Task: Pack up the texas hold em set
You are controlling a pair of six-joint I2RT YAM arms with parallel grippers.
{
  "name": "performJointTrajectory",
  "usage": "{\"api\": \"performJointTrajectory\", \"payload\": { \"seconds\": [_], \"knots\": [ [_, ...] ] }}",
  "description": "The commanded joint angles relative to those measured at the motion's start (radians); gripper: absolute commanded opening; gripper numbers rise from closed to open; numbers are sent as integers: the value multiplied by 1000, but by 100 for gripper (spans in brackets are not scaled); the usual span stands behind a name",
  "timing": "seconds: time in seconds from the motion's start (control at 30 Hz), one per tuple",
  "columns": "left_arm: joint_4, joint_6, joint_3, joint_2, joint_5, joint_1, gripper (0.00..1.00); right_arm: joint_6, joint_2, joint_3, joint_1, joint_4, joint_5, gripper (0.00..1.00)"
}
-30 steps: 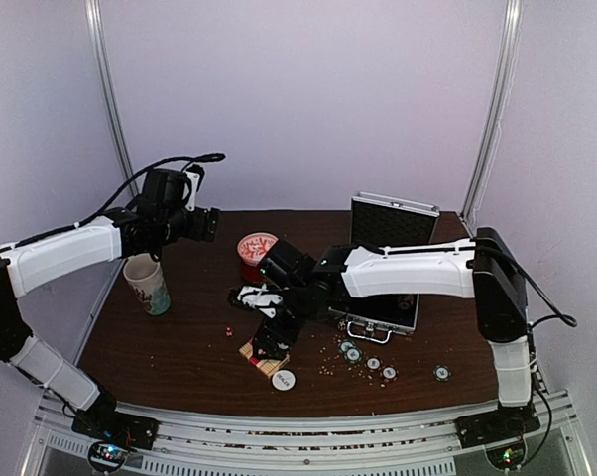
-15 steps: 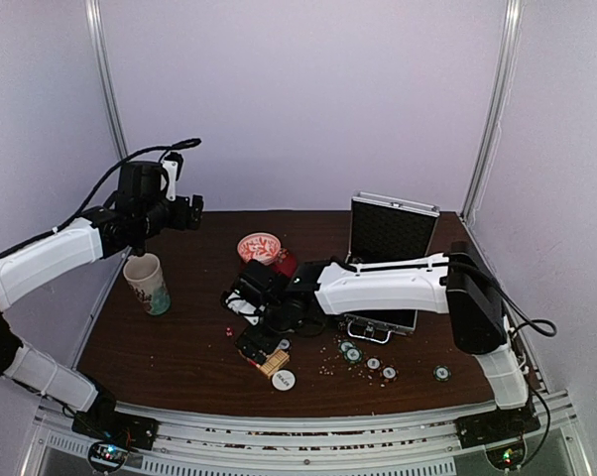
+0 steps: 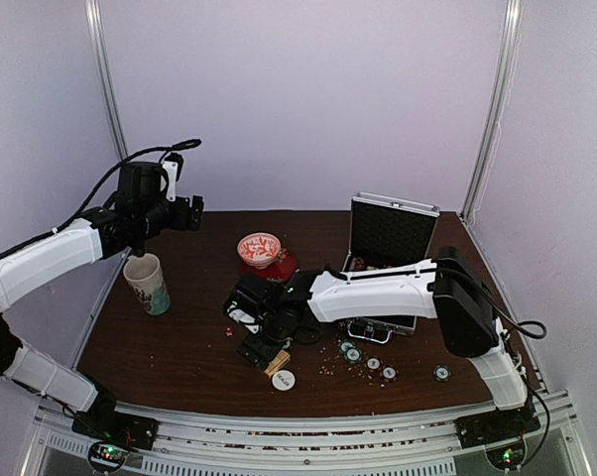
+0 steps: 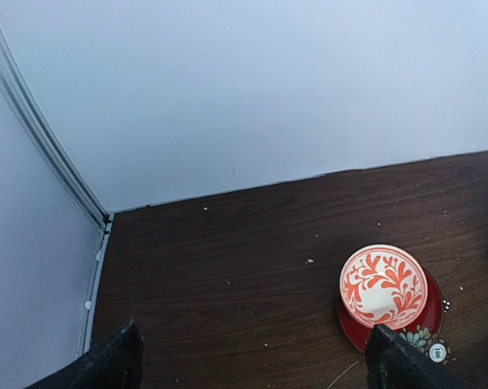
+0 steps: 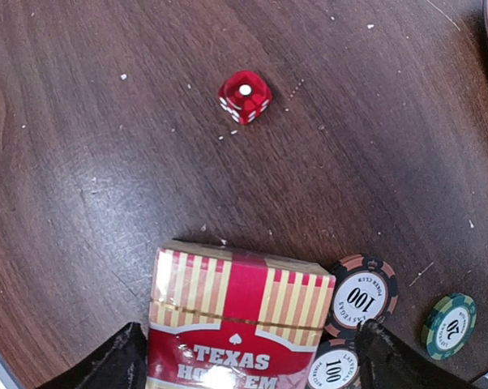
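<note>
The silver briefcase (image 3: 392, 236) stands open at the back right, lid upright with black lining. The red-yellow card box (image 5: 236, 320) lies flat on the table, also seen in the top view (image 3: 274, 361). My right gripper (image 5: 248, 352) is open and low over it, one finger on each side of the box, not clamped. A red die (image 5: 245, 96) lies beyond the box. Two "100" chips (image 5: 361, 296) touch the box's right edge, with a green "20" chip (image 5: 448, 324) beside them. The white disc (image 3: 284, 380) lies near the front. My left gripper (image 4: 256, 369) is open and empty, high at the back left.
A red-white bowl (image 4: 383, 285) on its red saucer (image 4: 351, 318) stands at the back middle. A patterned paper cup (image 3: 148, 284) stands at the left. Several chips (image 3: 374, 364) lie scattered in front of the briefcase. Metal posts frame the back corners.
My right gripper has moved down, so its fingers now straddle the card box. My left arm swung back to the left a second ago and has held still since.
</note>
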Motion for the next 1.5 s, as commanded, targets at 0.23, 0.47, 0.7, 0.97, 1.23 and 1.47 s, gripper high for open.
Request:
{"api": "performJointTrajectory", "payload": {
  "seconds": [0.23, 0.47, 0.7, 0.97, 1.23, 1.47],
  "knots": [
    [42, -3, -8, -18, 8, 9, 97, -9, 25, 15, 3, -38, -12, 96],
    [42, -5, -8, -15, 15, 15, 97, -13, 9, -15, 3, -43, -32, 91],
    [40, -6, -8, -10, 25, 17, 97, -18, 34, 3, 4, -53, -73, 89],
    [42, -5, -8, -13, 25, 17, 97, -28, 38, 11, 3, -57, -77, 85],
    [42, -2, -8, -12, 21, 20, 97, -84, -38, 28, 5, -50, -82, 73],
    [42, 5, -6, 1, 17, 31, 97, -248, -176, -16, 0, -97, -327, 69]
  ]
}}
